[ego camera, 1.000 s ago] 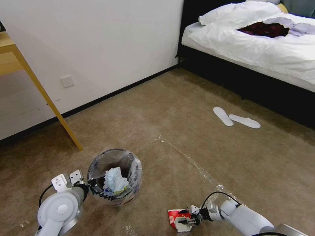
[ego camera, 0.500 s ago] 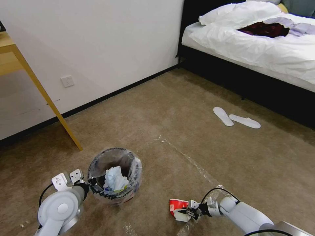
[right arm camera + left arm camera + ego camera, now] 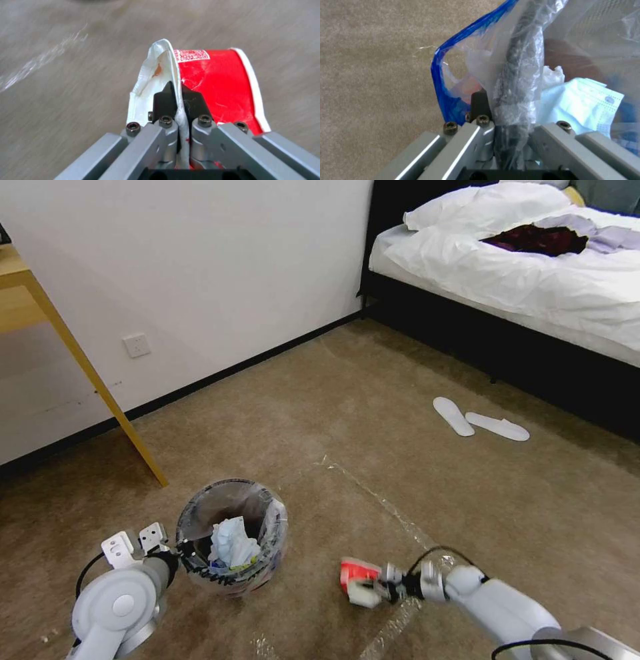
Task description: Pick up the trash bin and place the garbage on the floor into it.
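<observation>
Open floor (image 3: 400, 400) stretches toward the bed (image 3: 520, 267). The left gripper (image 3: 179, 551) reaches low, clamped on the trash bin (image 3: 230, 540) rim. The right gripper (image 3: 377, 588), extended sideways just above the carpet, pinches the crushed bowl (image 3: 357, 579).

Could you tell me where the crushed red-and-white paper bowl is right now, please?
In the head view the crushed paper bowl is low and right of centre, pinched in the right gripper beside the tape strip, to the right of the trash bin.
</observation>
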